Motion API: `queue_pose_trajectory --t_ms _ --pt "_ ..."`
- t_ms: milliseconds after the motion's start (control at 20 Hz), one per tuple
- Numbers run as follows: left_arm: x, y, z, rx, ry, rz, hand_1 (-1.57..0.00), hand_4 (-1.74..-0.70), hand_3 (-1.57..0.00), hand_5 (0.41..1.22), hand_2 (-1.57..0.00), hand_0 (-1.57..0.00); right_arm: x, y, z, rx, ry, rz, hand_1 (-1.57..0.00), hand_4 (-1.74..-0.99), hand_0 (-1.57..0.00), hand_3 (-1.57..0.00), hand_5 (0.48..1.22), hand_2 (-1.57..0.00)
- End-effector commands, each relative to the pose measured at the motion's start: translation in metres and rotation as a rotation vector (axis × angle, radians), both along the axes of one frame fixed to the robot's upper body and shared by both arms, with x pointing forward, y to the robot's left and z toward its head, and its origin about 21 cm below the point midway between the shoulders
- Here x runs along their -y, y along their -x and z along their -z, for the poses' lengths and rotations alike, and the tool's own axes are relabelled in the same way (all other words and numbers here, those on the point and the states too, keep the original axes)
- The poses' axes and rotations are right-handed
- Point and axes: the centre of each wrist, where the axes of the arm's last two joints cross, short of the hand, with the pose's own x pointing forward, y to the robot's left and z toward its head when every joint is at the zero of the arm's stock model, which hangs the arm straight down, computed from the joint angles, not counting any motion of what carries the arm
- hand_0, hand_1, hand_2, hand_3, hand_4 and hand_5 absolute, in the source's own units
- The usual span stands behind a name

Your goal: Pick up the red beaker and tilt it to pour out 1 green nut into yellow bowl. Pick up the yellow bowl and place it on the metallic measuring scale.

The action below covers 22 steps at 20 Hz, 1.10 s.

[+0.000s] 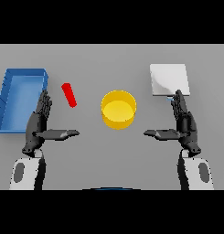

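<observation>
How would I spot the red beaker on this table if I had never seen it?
Start at the big blue tray on the left side of the grey table. Just to its right, before the round yellow bowl in the middle, sits the red beaker. It is the only red thing: small, narrow and slanted.

Two white forearms with grey oval insets, each ending in a dark, matte robot hand point(39, 124).
</observation>
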Motion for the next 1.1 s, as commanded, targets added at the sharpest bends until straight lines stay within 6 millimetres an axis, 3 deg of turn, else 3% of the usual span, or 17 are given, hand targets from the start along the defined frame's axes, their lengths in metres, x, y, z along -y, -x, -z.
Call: queue_pose_trajectory --t_ms 0,250,400,650,900,1050 --pt "-0.001 0.000 0.000 0.001 0.000 -0.001 0.00 -1.20 0.00 0.677 0.00 0.00 0.000 0.000 0.000 0.000 -0.001 0.001 0.00 -1.177 0.00 0.00 0.572 0.00" --pt "-0.008 0.006 0.001 0.004 -0.002 -0.005 0.00 -1.20 0.00 0.677 0.00 0.00 -0.003 0.000 0.001 -0.002 0.003 0.000 0.00 -1.177 0.00 0.00 0.572 0.00" --pt "-0.007 0.017 -0.011 0.047 -0.117 0.075 0.00 -1.20 0.00 0.677 0.00 0.00 0.001 0.009 -0.009 0.066 0.218 -0.034 0.00 -1.183 0.00 0.00 0.576 0.00" --pt "-0.006 0.026 -0.014 0.021 -0.153 0.083 0.00 -1.18 0.00 0.660 0.00 0.00 0.002 0.013 -0.011 0.068 0.234 -0.058 0.00 -1.206 0.00 0.00 0.585 0.00" --pt "0.003 0.016 -0.012 -0.006 -0.158 0.097 0.00 -1.18 0.00 0.658 0.00 0.00 0.004 0.014 -0.013 0.086 0.185 -0.089 0.00 -1.284 0.00 0.00 0.618 0.00" --pt "0.004 0.004 -0.006 -0.027 -0.183 0.090 0.00 -1.20 0.00 0.659 0.00 0.00 0.007 0.010 -0.014 0.099 0.193 -0.100 0.00 -1.291 0.00 0.00 0.623 0.00"
